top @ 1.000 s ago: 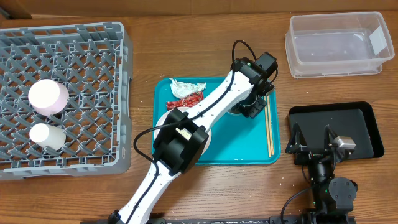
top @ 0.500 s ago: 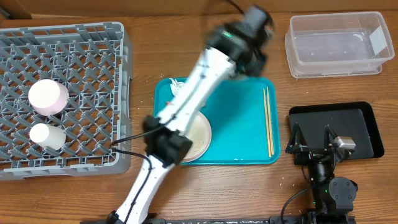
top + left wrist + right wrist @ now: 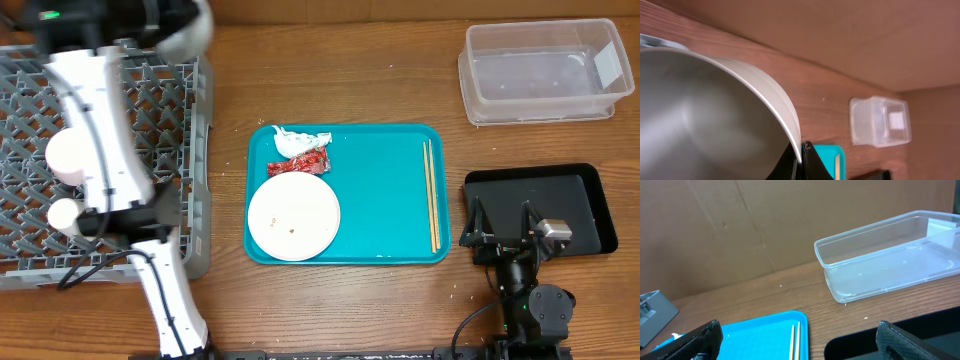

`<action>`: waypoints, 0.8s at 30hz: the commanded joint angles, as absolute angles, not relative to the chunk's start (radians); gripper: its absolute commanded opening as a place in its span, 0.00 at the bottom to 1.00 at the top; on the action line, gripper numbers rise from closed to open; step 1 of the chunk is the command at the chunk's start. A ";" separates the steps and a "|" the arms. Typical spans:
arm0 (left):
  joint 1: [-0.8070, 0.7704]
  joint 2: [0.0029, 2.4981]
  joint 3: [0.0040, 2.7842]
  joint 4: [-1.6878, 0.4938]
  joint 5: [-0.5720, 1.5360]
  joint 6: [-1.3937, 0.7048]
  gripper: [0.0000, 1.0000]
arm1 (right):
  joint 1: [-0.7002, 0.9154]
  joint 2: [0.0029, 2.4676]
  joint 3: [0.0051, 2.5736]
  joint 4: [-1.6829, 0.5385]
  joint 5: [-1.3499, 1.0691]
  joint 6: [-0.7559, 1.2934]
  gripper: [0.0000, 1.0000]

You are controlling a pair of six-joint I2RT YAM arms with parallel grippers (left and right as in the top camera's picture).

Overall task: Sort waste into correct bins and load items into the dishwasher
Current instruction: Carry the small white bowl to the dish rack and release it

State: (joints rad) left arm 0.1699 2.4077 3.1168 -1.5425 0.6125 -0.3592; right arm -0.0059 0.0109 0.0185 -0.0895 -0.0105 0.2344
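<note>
My left gripper [image 3: 801, 155] is shut on the rim of a pale bowl [image 3: 705, 115], which fills the lower left of its wrist view. In the overhead view it is a blur [image 3: 160, 15] above the far edge of the grey dish rack [image 3: 140, 110]. In the rack sit another pale bowl [image 3: 68, 158] and a small white cup [image 3: 65, 213], both partly behind the arm. The teal tray [image 3: 385, 215] holds the white plate [image 3: 293, 217] with a few grains, the crumpled napkin [image 3: 298, 141], the red wrapper [image 3: 297, 164] and the chopsticks [image 3: 432, 195]. My right gripper [image 3: 510, 230] is open and empty.
The clear tub [image 3: 545, 70] stands at the back right and also shows in the right wrist view [image 3: 890, 255]. The black tray [image 3: 560, 200] lies right of the teal tray, under my right gripper [image 3: 805, 347]. A cardboard wall runs along the back.
My left arm has swung from the right side of the teal tray up and left to above the rack, taking the bowl with it. The right arm has not moved.
</note>
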 commanded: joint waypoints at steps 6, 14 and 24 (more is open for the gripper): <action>0.437 2.416 3.007 -1.490 0.838 -0.199 0.04 | -0.009 0.003 0.008 -0.085 -0.001 0.231 1.00; 0.553 2.416 2.706 -1.159 1.202 -0.157 0.04 | -0.009 0.003 0.008 -0.085 -0.001 0.231 1.00; 0.603 2.416 2.346 -0.707 1.354 -0.165 0.04 | -0.009 0.003 0.008 -0.085 -0.001 0.231 1.00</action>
State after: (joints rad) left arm 0.5945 2.4126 2.4317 -0.7948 1.2358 -0.1791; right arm -0.0059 0.0109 0.0185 -0.0906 -0.0109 0.2348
